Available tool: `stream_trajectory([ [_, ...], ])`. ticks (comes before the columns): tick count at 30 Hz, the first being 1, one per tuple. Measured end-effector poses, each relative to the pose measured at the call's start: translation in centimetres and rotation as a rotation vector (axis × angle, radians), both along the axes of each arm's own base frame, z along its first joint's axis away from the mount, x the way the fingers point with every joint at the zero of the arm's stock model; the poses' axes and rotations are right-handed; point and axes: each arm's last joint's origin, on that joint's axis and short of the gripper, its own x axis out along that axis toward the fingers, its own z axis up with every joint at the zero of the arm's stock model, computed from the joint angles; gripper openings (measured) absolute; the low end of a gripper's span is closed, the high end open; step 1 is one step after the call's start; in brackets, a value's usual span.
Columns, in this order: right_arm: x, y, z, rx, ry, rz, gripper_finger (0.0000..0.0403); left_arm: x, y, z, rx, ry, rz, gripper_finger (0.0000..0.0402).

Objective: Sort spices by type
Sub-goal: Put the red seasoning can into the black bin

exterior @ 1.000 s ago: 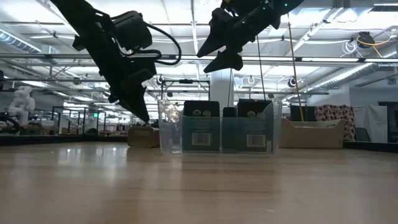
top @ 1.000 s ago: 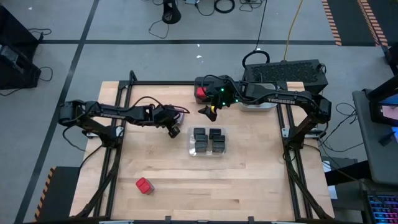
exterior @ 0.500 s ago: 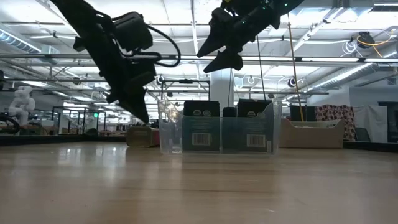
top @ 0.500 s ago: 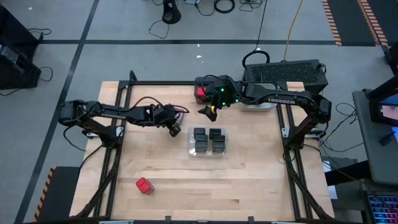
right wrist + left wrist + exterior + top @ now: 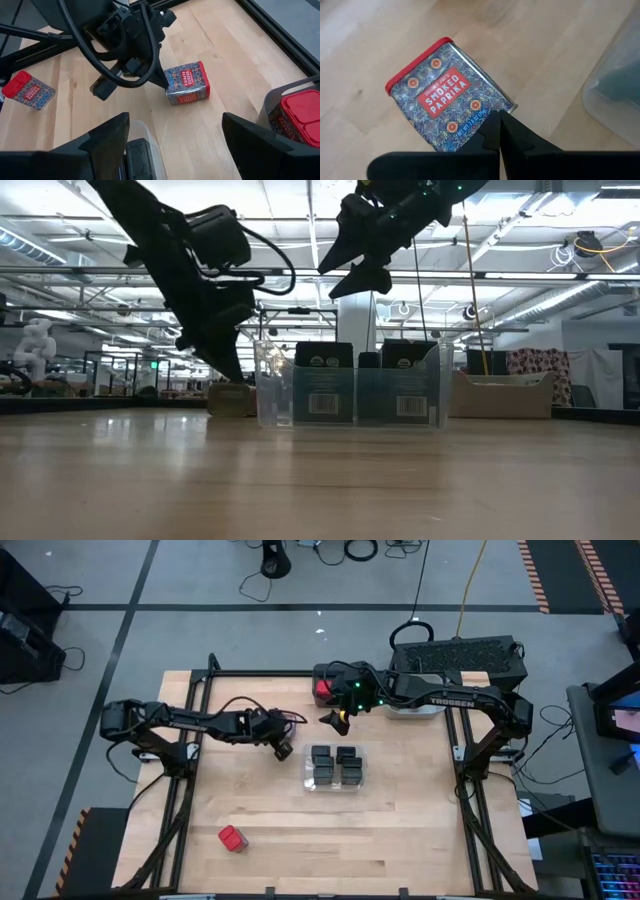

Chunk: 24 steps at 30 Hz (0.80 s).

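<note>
Left hand (image 5: 499,131) closed above paprika tin (image 5: 449,95)

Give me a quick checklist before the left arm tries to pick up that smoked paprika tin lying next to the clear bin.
1. Left gripper open for a grasp: not ok, its fingers are shut, tips together at the smoked paprika tin.
2. Tin reachable: ok, it lies on its side on the table with nothing on top of it.
3. Clear bin beside the tin: cannot tell whether there is room for opened fingers.
4. Right gripper out of the way: ok, open, empty, raised near the bin's back edge.
5. Grey bin ready: ok, a red-topped tin already sits inside.
6. Other loose tin: ok, far off.
</note>
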Motion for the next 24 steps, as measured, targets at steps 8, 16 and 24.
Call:
stream_trajectory([
  [8,0.0,0.4,-0.1,0.005,0.016,0.010,0.0302,-0.9,-1.3,-2.0,-0.119,0.144,-0.024,0.0004],
  [16,-0.1,0.4,-0.2,0.001,0.029,0.018,0.0302,-1.0,-2.2,-2.0,-0.136,0.116,-0.043,0.0004],
  [24,-0.1,0.5,-0.3,0.002,0.035,0.018,0.0302,-1.6,-3.7,-0.5,-0.255,0.085,-0.236,0.0004],
])
